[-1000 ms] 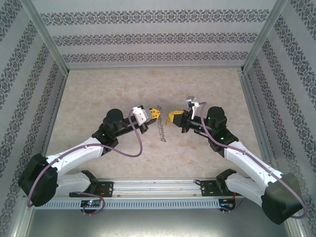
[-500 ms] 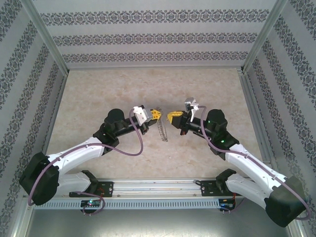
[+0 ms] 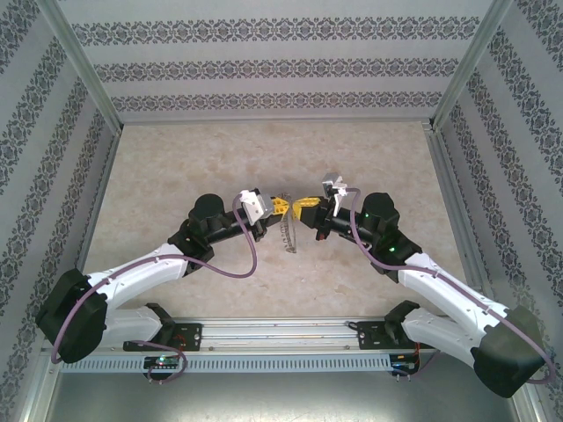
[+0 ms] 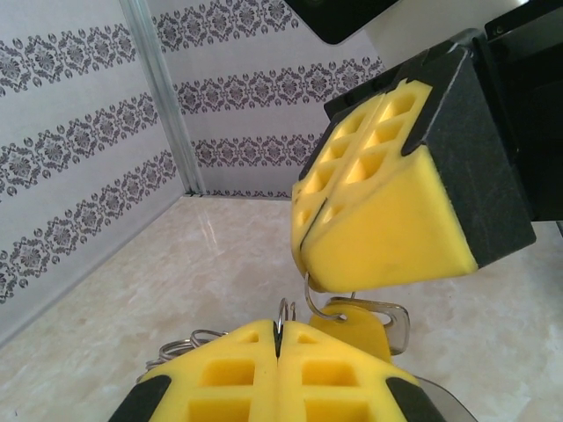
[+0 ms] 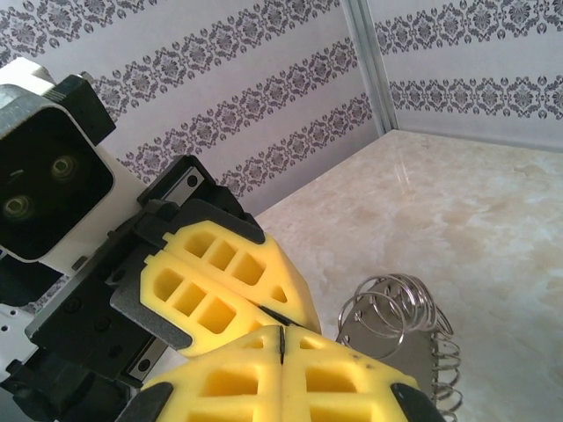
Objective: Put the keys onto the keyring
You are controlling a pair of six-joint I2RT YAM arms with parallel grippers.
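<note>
The keyring [image 3: 288,234] hangs edge-on between my two grippers, a grey plate fringed with small wire rings [image 5: 393,309]. My left gripper [image 3: 277,205] is shut on one of those rings, whose wire [image 4: 283,309] pokes up from the seam of its yellow fingers [image 4: 220,378]. My right gripper [image 3: 303,207] is shut too, tip to tip with the left. A thin wire loop [image 4: 313,299] comes out of its seam and threads the orange-yellow head of the key [image 4: 361,331], which dangles just below. In the right wrist view, my right gripper [image 5: 280,339] nearly touches the left gripper [image 5: 293,312].
Both grippers meet in mid-air over the middle of the marble-patterned tabletop [image 3: 176,167]. Patterned walls with metal corner posts [image 3: 84,72] close in the back and sides. A metal rail [image 3: 281,332] runs along the near edge by the arm bases.
My right gripper has moved left and slightly up toward the left gripper, closing the gap between them. The left gripper and the hanging keyring have barely shifted.
</note>
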